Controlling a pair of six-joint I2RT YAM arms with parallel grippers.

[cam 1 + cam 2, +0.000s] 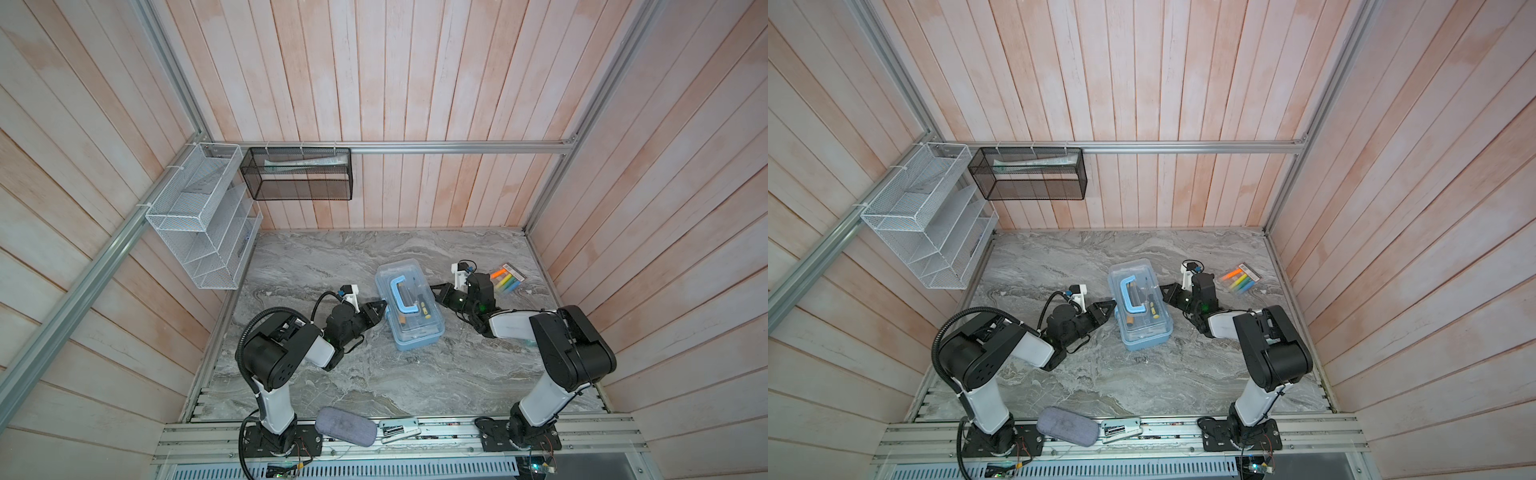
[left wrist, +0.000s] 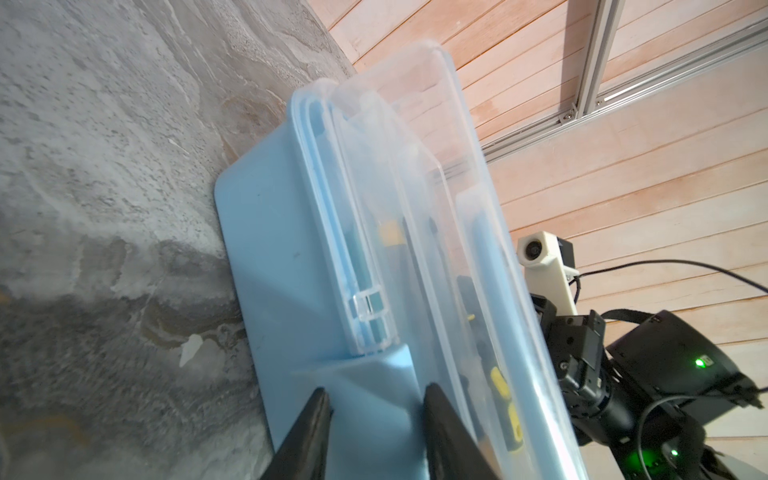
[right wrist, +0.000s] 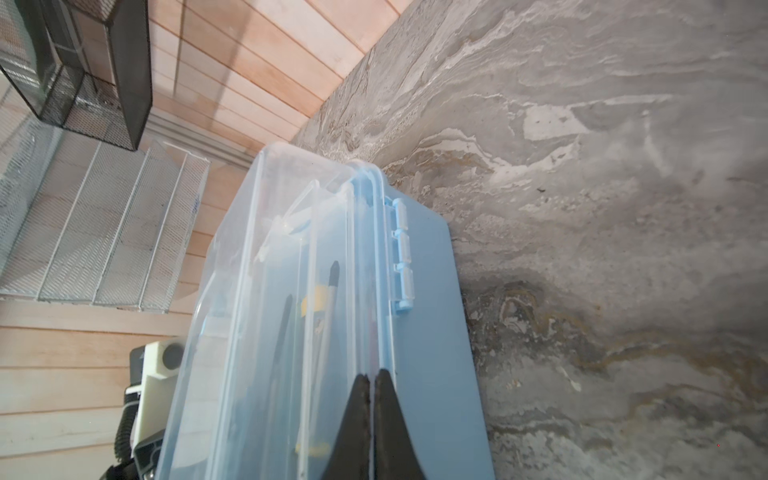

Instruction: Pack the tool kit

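The tool kit [image 1: 419, 330] [image 1: 1148, 332] is a light-blue box with a clear lid and stands mid-table with the lid down and its blue handle [image 1: 401, 296] on top. Through the lid I see dark tools and a yellow-and-black one [image 1: 424, 309] [image 2: 505, 388]. My left gripper [image 1: 384, 308] [image 1: 1113, 306] [image 2: 376, 395] is at the box's left side, open, with its jaws on either side of the blue latch [image 2: 374, 374]. My right gripper [image 1: 433, 288] [image 1: 1163, 288] [image 3: 374, 374] is shut and holds nothing. Its tips rest at the lid seam on the hinge [image 3: 402, 249] side.
A pack of bright markers [image 1: 507, 279] [image 1: 1239, 278] lies at the back right, behind my right arm. A grey fabric pouch [image 1: 345, 426] and a small white object [image 1: 401, 430] sit on the front rail. A white wire rack [image 1: 199, 216] and a black mesh basket [image 1: 299, 174] hang at the back left.
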